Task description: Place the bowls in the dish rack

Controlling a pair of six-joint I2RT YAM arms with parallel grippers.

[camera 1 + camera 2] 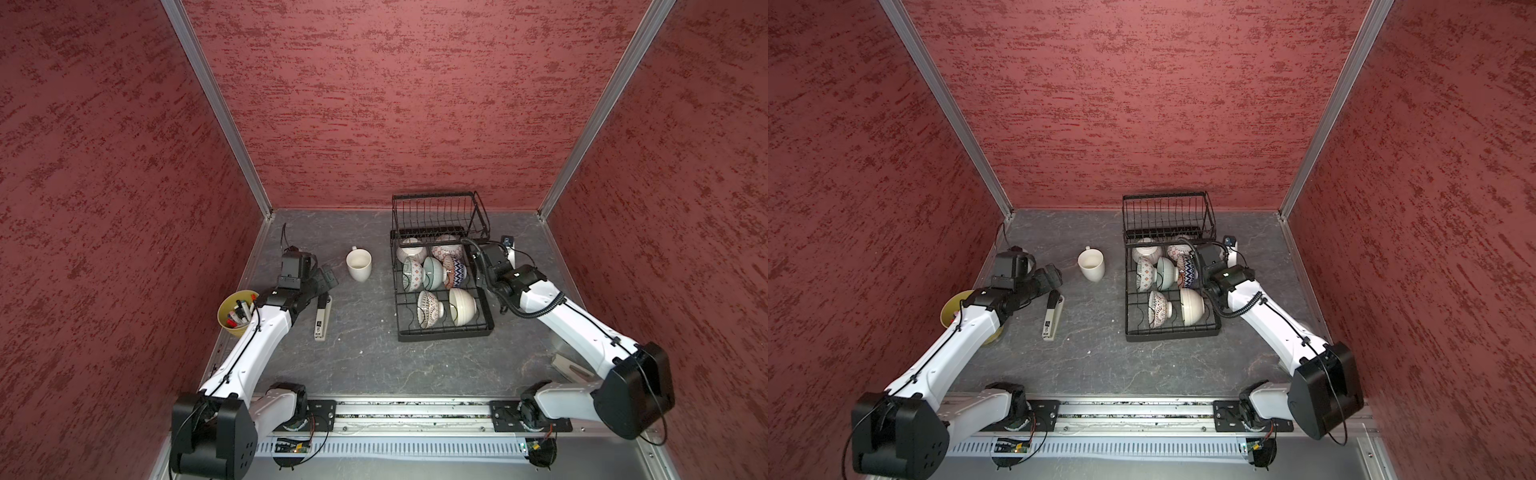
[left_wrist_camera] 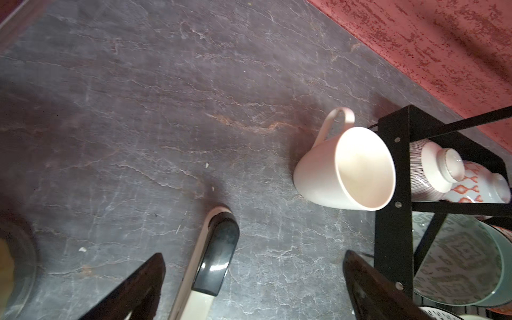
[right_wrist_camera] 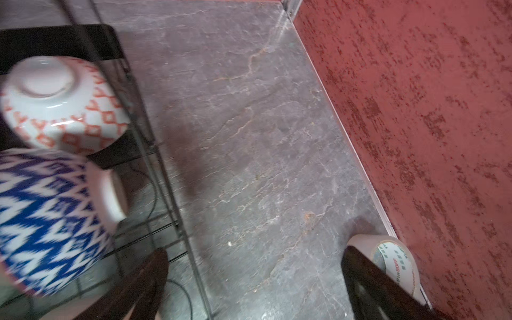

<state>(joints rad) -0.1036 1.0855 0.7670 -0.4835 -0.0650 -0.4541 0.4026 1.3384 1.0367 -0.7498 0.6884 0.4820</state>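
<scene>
Left wrist view, mug [image 2: 318,177], stapler [image 2: 216,249], right wrist view, tape roll [image 3: 396,257] instead, left pincer [image 2: 252,255], right pincer [image 3: 255,249] both spread

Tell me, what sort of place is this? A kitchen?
Probably a robot test booth, not a kitchen: a left arm and right arm mounted on a rail, red walls boxing in the table, and a dish rack of bowls sharing it with a stapler.
</scene>
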